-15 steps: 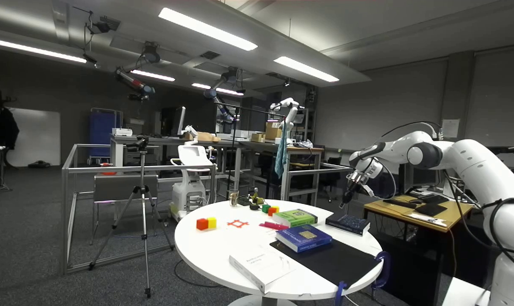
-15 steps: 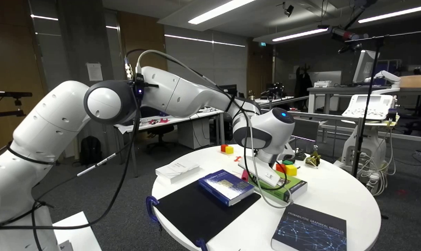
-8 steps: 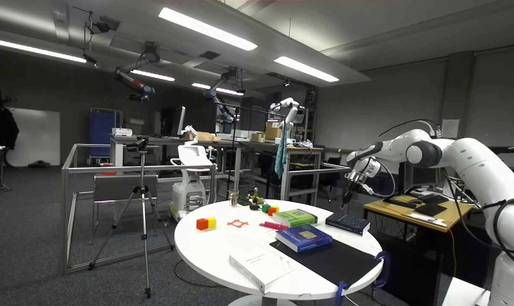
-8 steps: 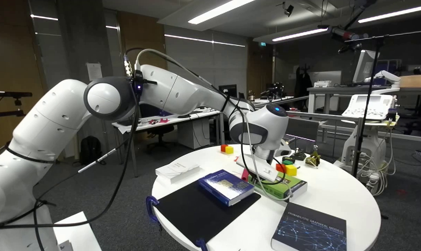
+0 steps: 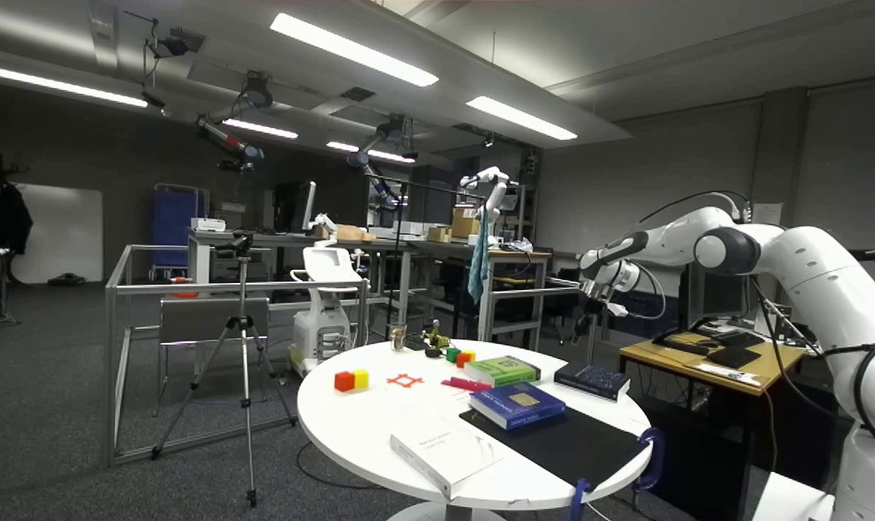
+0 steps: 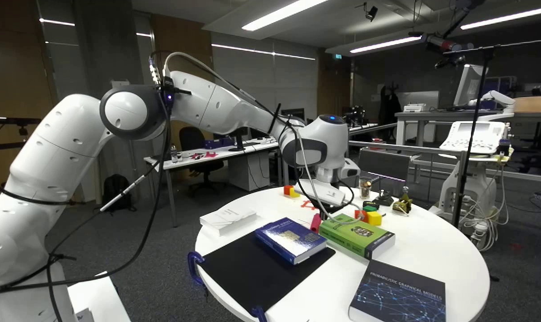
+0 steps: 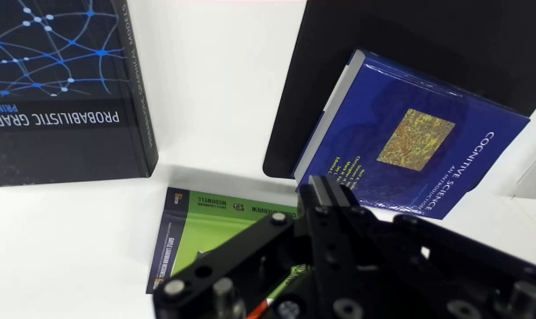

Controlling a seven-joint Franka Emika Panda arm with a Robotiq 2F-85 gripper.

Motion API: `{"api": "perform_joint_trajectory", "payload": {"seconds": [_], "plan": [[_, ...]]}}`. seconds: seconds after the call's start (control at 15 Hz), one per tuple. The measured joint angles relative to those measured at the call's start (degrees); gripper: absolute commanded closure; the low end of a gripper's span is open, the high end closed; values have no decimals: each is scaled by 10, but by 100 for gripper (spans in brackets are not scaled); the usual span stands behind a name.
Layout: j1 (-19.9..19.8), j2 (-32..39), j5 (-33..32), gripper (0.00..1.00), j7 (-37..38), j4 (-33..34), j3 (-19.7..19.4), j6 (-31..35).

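My gripper shows in the wrist view with its two fingertips together and nothing between them. It is raised above the table in an exterior view; in an exterior view its fingers are mostly hidden behind the wrist. In the wrist view the fingertips overlap the near corner of a blue book, "Cognitive Science", beside a green book. The green book lies flat below the wrist. The blue book lies partly on a black mat. A dark book, "Probabilistic Graphical Models", lies apart from them.
A white book lies on the round white table. Red and yellow cubes, a red lattice piece, a pink-red piece, more cubes and a glass stand around. Blue clamps grip the edge.
The arm has lifted and swung; the gripper has moved up and away from the dark book. In an exterior view the wrist moved left and up, uncovering more of the green book.
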Motion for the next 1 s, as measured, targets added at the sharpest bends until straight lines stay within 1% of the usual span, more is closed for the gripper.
{"api": "perform_joint_trajectory", "payload": {"seconds": [0.27, 0.47, 0.67, 1.0], "plan": [[13, -31, -82, 100, 46, -24, 30, 22], [22, -45, -125, 100, 73, -35, 43, 35], [22, -46, -143, 100, 94, -38, 52, 56], [17, -40, -142, 100, 99, -39, 65, 72]]}}
